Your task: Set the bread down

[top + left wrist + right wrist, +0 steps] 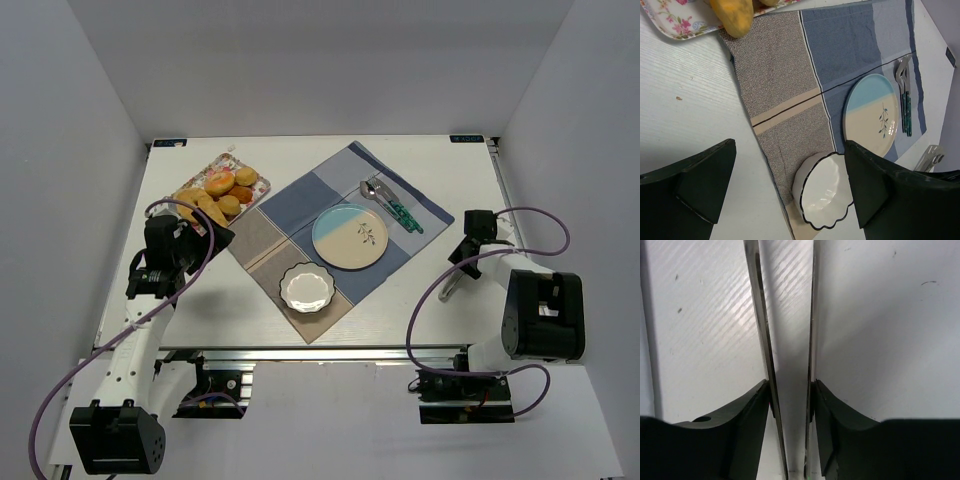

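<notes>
The bread (222, 190), several golden rolls and round buns, lies on a floral tray (262, 182) at the back left. One roll (732, 15) shows at the top of the left wrist view. My left gripper (212, 238) (789, 165) is open and empty, just in front of the tray and above the placemat's left corner. The blue and cream plate (350, 237) (872, 115) lies empty on the placemat. My right gripper (460, 262) (790, 390) is shut on metal tongs (760, 315) (450, 285) over the bare table at the right.
A white scalloped bowl (306, 288) (825, 192) stands on the placemat's (300, 205) near corner. A spoon and fork with green handles (390, 203) (905, 100) lie right of the plate. White walls enclose the table on three sides.
</notes>
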Controlling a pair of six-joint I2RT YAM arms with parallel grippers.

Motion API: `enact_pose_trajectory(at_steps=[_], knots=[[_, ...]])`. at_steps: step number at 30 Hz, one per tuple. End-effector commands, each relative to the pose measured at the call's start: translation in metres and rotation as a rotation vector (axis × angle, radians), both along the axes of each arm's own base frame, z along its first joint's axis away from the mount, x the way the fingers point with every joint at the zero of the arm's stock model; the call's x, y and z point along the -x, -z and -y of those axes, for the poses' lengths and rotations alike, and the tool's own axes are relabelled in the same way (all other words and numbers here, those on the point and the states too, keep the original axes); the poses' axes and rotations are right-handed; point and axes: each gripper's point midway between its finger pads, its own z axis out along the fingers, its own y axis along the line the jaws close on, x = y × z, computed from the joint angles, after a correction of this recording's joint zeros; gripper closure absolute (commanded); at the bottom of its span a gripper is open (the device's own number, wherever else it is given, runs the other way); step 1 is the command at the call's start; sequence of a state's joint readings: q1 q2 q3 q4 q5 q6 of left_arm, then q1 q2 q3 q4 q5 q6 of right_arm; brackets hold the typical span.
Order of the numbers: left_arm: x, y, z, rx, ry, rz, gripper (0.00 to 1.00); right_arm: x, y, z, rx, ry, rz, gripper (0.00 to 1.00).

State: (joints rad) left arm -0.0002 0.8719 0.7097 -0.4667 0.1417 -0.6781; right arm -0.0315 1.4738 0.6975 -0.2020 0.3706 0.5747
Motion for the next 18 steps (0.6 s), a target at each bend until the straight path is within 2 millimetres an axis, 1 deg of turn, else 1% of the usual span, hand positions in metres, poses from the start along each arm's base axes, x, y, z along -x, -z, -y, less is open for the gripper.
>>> enact_pose_trajectory(at_steps=[1, 2, 4, 5, 6, 7, 8, 10, 11, 13, 14, 15, 16, 17, 18], knots=[[0.000, -0.011, -0.001, -0.005, -0.007, 0.038, 0.02, 0.011, 0.000, -0.010, -0.054, -0.021, -0.012, 0.57], [0.000, -0.013, -0.001, -0.005, -0.007, 0.043, 0.02, 0.011, -0.004, -0.012, -0.057, -0.035, -0.008, 0.58], [0.001, -0.013, -0.001, -0.004, -0.006, 0.043, 0.02, 0.004, -0.021, -0.020, -0.087, -0.085, 0.039, 0.58], [0.002, -0.014, -0.001, -0.006, -0.005, 0.043, 0.02, 0.005, -0.026, -0.023, -0.092, -0.119, 0.034, 0.56], [0.002, -0.015, -0.001, -0.004, -0.006, 0.043, 0.02, 0.003, -0.038, -0.031, -0.122, -0.162, 0.063, 0.55], [0.003, -0.015, -0.001, -0.004, -0.002, 0.043, 0.02, -0.003, -0.051, -0.034, -0.127, -0.188, 0.092, 0.54], [0.004, -0.015, 0.000, -0.002, -0.002, 0.041, 0.02, -0.004, -0.063, -0.043, -0.152, -0.247, 0.121, 0.54], [0.005, -0.017, 0.002, 0.004, 0.007, 0.049, 0.02, -0.006, -0.080, -0.053, -0.181, -0.315, 0.157, 0.55], [0.006, -0.017, 0.002, 0.007, 0.009, 0.047, 0.02, -0.006, -0.093, -0.069, -0.232, -0.407, 0.203, 0.56], [0.007, -0.019, 0.003, 0.009, 0.013, 0.052, 0.02, -0.007, -0.110, -0.089, -0.279, -0.519, 0.258, 0.58], [0.008, -0.020, 0.003, 0.009, 0.013, 0.050, 0.02, -0.007, -0.126, -0.103, -0.313, -0.591, 0.301, 0.58], [0.009, -0.020, 0.003, 0.009, 0.013, 0.049, 0.02, -0.007, -0.133, -0.109, -0.307, -0.637, 0.317, 0.59], [0.009, -0.021, 0.003, 0.010, 0.011, 0.050, 0.02, -0.001, -0.139, -0.132, -0.318, -0.723, 0.312, 0.59], [0.010, -0.020, 0.003, 0.011, 0.008, 0.044, 0.02, -0.003, -0.151, -0.143, -0.315, -0.768, 0.334, 0.58], [0.011, -0.019, 0.003, 0.011, 0.008, 0.039, 0.02, -0.001, -0.157, -0.154, -0.303, -0.830, 0.341, 0.58]])
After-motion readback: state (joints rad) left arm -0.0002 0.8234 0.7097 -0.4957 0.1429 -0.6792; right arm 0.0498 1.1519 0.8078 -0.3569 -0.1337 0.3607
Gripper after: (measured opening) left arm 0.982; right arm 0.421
